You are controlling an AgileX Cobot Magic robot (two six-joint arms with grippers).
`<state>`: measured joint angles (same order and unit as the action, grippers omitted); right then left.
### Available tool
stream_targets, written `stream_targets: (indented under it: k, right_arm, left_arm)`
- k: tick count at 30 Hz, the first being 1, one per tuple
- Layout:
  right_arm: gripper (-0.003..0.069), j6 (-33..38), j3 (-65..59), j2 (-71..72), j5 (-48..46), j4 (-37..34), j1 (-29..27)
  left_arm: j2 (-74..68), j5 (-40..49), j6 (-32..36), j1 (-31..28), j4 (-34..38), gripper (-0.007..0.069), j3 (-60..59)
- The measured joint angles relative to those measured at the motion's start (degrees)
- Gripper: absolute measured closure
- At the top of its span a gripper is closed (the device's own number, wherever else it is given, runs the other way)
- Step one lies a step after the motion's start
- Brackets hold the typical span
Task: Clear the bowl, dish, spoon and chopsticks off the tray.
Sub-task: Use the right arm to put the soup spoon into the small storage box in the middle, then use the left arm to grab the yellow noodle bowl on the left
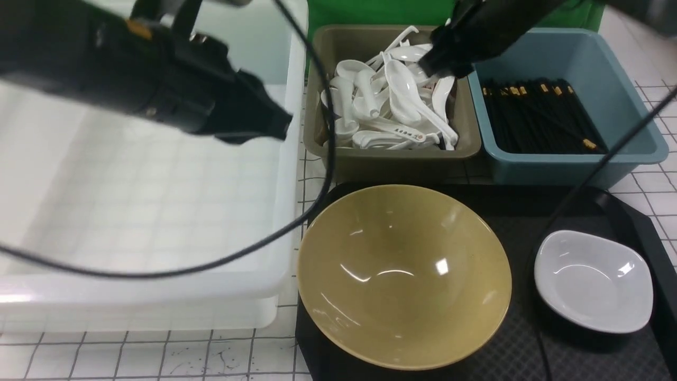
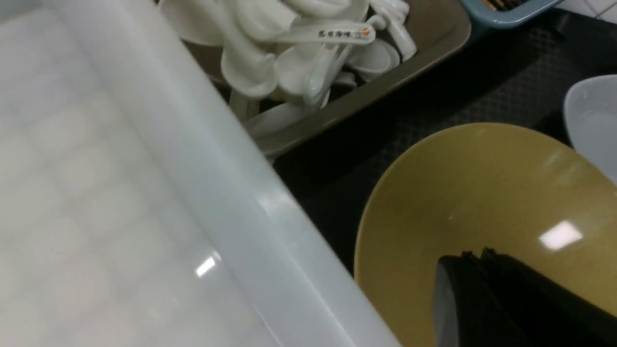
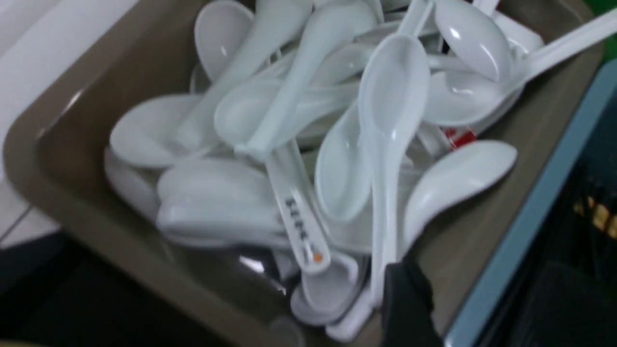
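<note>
The yellow bowl stands on the left part of the black tray. The white dish stands on the tray's right part. My left gripper is shut and empty, high over the white bin's right wall. In the left wrist view its tips show against the bowl. My right gripper hovers over the olive bin with its jaws apart and empty. A long plain spoon lies on top of the pile, its handle end beside one finger. No chopsticks lie on the tray.
The olive bin behind the tray holds several white spoons. The blue bin to its right holds several black chopsticks. A large white bin fills the left. Black cables hang over the bins and tray.
</note>
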<state>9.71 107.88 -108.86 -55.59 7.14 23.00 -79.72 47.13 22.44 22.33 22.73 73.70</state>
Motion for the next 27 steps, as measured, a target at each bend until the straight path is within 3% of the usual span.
stream_targets:
  k: [4, 7, 10, 17, 27]
  right_arm:
    - [0.0417, 3.1, -1.1, 3.4, -13.0, -0.7, 0.0]
    - [0.0482, 4.1, -6.0, 6.7, -14.8, -2.5, 0.0]
    - [0.0534, 5.0, -13.6, 12.0, -15.2, -6.3, 0.0]
    - [0.0554, 7.6, -25.9, 23.4, -15.8, -9.2, 0.0]
    - [0.0554, 8.1, -28.7, 28.6, -14.1, -9.4, 0.0]
  left_arm:
    - [-7.5, 4.7, 0.7, 3.9, -1.7, 0.0596, 8.0]
    - [-13.3, 7.3, 0.9, 6.8, -4.4, 0.0537, 12.2]
    - [-20.8, 11.1, -0.7, 10.2, -9.3, 0.0429, 17.4]
    - [-32.5, 13.8, -4.7, 12.0, -15.9, 0.0218, 26.9]
    - [-39.3, 14.0, -4.8, 12.0, -20.8, 0.0175, 28.3]
